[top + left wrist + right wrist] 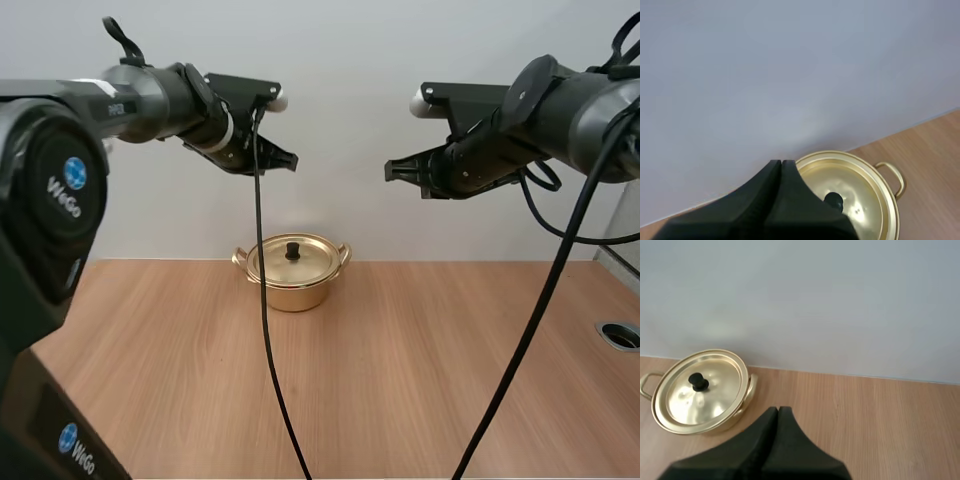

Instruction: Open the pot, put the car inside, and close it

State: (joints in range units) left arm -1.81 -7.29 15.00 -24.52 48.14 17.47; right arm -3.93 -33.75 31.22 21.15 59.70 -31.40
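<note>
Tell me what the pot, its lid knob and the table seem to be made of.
The pot and its lid look like gold-coloured metal with a polished finish, since the lid mirrors light in soft highlights. I cannot tell whether it is brass or tinted aluminium. The knob is black and dull, probably plastic. The table shows light wood grain with a matt finish. It may be laminate or veneer rather than solid wood.

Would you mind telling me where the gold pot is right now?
In the high view the gold pot, lid on, stands at the far edge of the table by the wall, left of centre, below and nearer the left gripper.
</note>
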